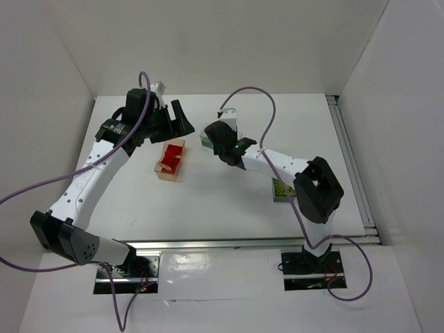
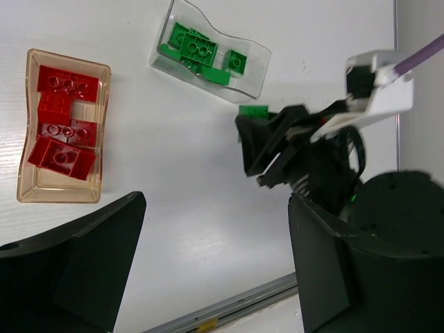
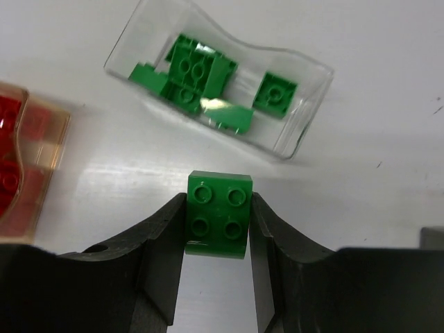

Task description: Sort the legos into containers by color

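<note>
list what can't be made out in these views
- Clear tub: top view, nearly all hidden under the right arm.
- Dark grey tub: top view, partly covered by that arm; its bricks too small to count.
- Peach tub: right wrist view, cut off by the left edge.
- Green bricks in the clear tub: piled, lower ones hidden in both wrist views.

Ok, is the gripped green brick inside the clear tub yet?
No, the right end effector holds the green brick outside the clear tub.

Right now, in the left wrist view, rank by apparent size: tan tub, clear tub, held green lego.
1. tan tub: clearly largest.
2. clear tub: in between.
3. green lego in the right hand: clearly smallest.
</note>
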Action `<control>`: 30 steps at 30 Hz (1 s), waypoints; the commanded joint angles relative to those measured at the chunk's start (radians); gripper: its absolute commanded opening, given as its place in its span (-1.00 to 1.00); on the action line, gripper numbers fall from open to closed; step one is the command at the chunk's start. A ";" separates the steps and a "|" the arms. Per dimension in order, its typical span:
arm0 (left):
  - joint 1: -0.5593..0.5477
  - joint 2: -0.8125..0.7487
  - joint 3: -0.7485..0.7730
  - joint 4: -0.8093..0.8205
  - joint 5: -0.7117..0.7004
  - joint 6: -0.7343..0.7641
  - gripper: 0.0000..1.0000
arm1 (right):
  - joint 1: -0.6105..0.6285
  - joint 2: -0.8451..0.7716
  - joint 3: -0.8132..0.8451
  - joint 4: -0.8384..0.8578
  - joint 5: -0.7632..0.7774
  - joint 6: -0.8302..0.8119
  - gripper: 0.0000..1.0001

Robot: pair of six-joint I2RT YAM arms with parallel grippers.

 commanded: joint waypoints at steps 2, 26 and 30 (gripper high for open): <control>0.016 -0.005 -0.001 0.010 -0.025 0.027 0.83 | -0.065 0.055 0.095 0.014 0.041 -0.044 -0.47; 0.047 0.006 -0.033 0.001 0.012 0.036 0.83 | -0.179 -0.069 0.043 0.048 0.115 0.006 0.92; 0.047 -0.005 -0.043 0.001 0.003 0.036 0.83 | -0.237 -0.120 -0.003 -0.176 0.317 0.182 1.00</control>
